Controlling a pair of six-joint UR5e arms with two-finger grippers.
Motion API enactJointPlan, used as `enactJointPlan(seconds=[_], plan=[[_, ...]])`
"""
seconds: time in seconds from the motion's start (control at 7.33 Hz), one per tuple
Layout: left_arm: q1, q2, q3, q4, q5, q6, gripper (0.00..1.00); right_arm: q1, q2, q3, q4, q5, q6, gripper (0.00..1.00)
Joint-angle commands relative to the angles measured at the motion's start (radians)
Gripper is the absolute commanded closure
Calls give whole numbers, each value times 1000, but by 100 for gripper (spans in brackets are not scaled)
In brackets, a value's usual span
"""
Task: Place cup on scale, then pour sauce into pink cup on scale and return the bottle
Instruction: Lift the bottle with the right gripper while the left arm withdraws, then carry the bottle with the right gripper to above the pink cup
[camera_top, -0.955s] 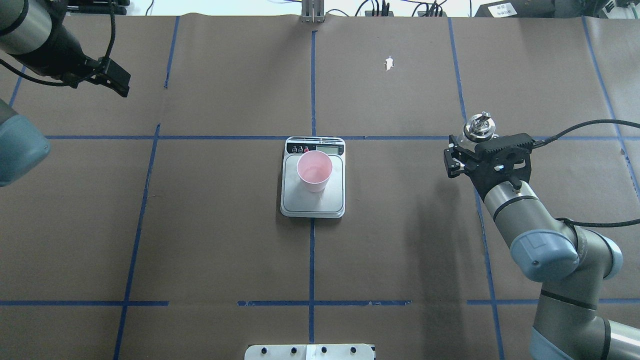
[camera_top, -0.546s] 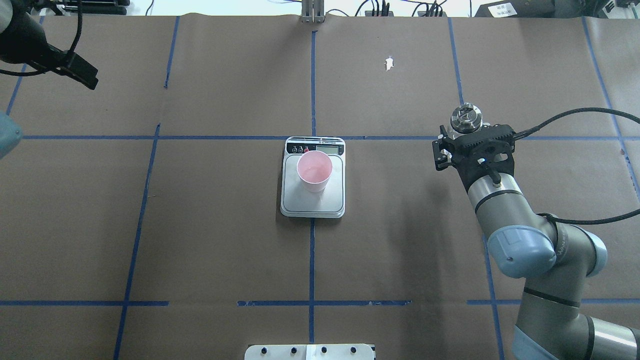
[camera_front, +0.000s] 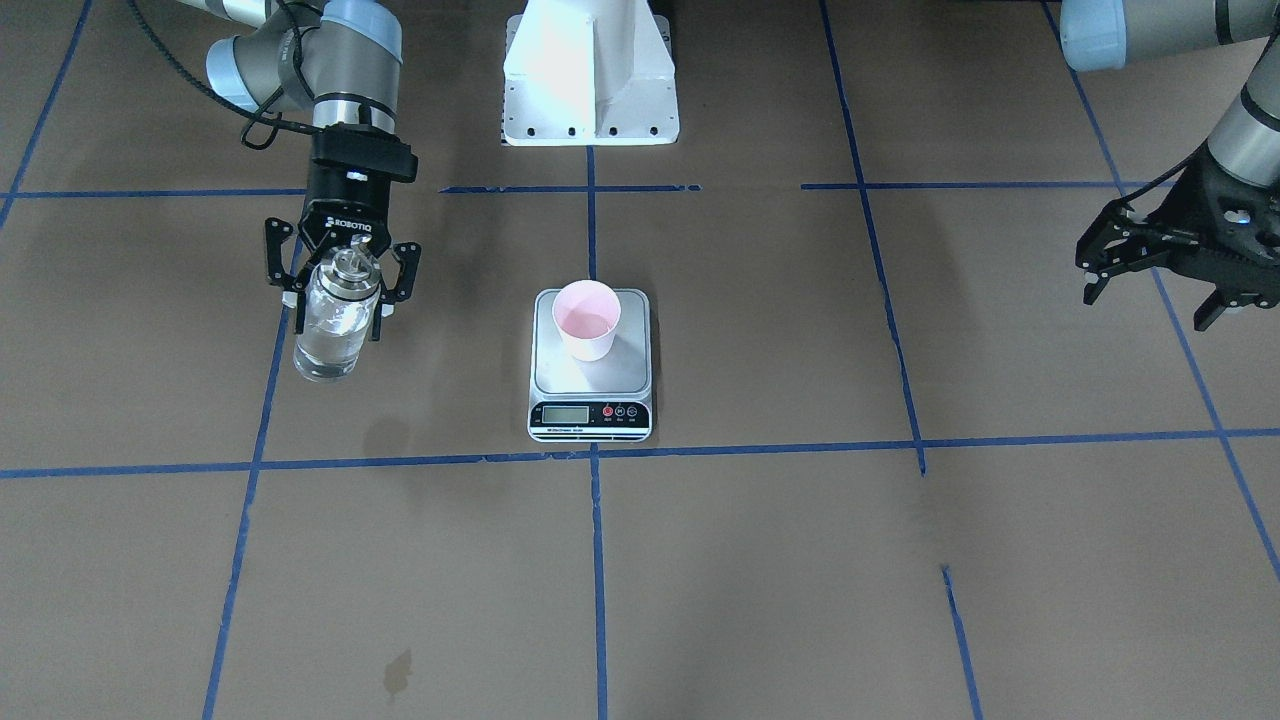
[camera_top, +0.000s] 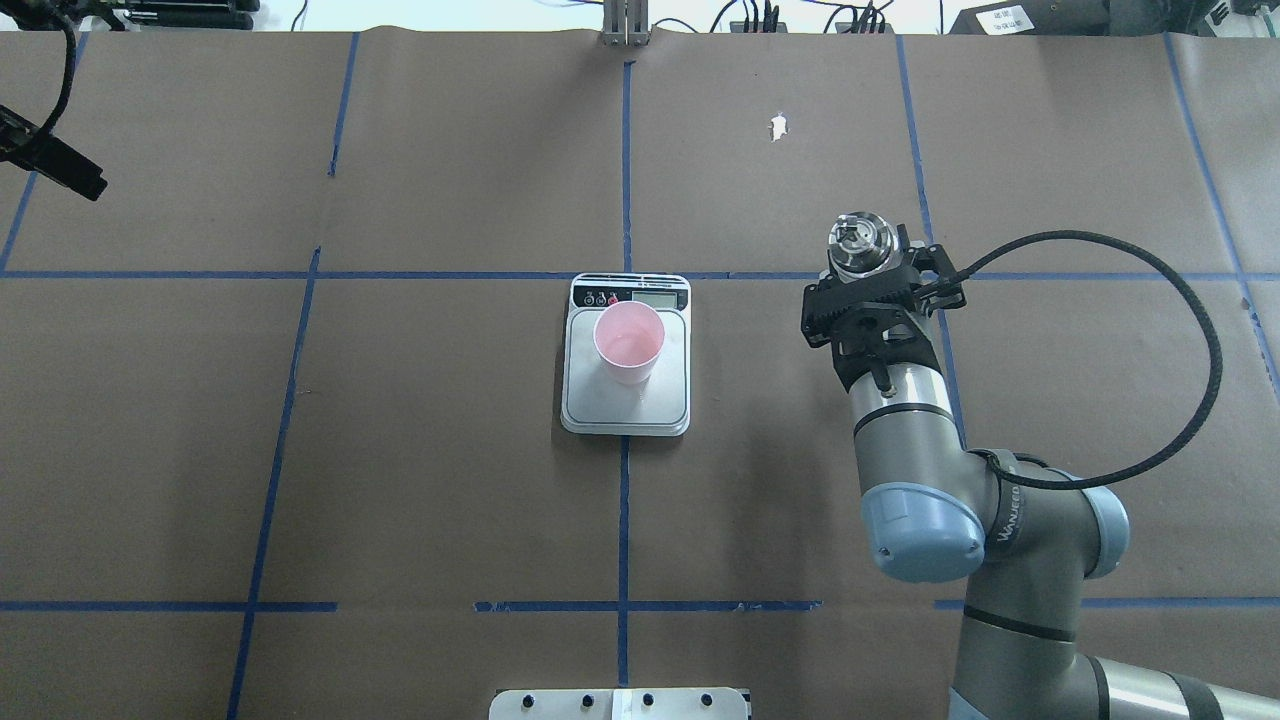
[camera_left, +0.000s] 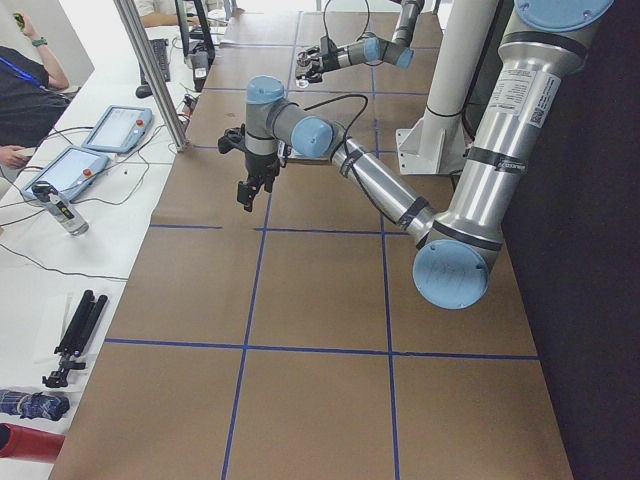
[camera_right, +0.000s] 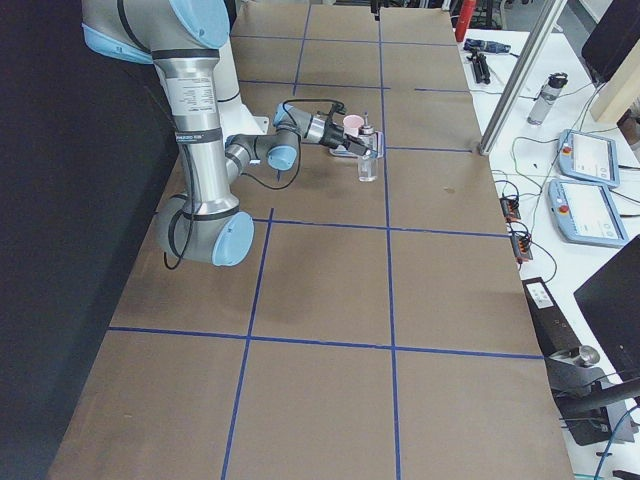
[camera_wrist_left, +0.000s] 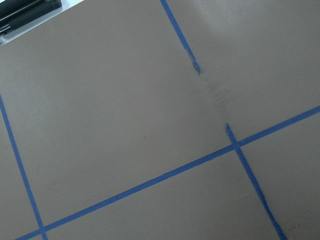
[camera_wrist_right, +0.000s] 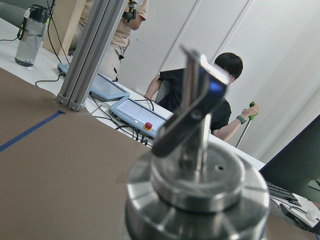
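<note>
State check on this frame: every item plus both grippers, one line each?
cup: upright on the scale's platform, contents unclear.
scale: carrying the cup, display unreadable.
bottle: upright, capped, clear liquid inside, gripped near its top.
right gripper: shut on bottle.
left gripper: open, empty.

The table (camera_top: 450, 450) is covered in plain brown paper crossed by a grid of blue tape (camera_top: 623, 500). The cup (camera_top: 629, 343) is pale pink; the scale (camera_top: 580, 400) is silver with a black front strip, a grey display and a red button. The bottle (camera_front: 330, 335) is clear glass with a shiny silver cap (camera_top: 860, 243), and the arms (camera_top: 905, 420) are silvery grey with pale blue joints.
</note>
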Motion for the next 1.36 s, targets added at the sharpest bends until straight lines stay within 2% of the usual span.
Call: enactJointPlan(seconds=[0.0,0.27,0.55,1.23], plan=[[-42,79,17,-85,1,135,0,-51,72,-10,-115,-82,-20,100],[-108,146,133,-271,-2,204,0,-67,81,-10,-135,-110,-96,100],[-181,146,213,-282,-59,313,0,-77,91,-15,-135,-145,-166,100],[-198,146,247,-281,-67,321,0,-105,138,-118,-137,-260,-334,100]])
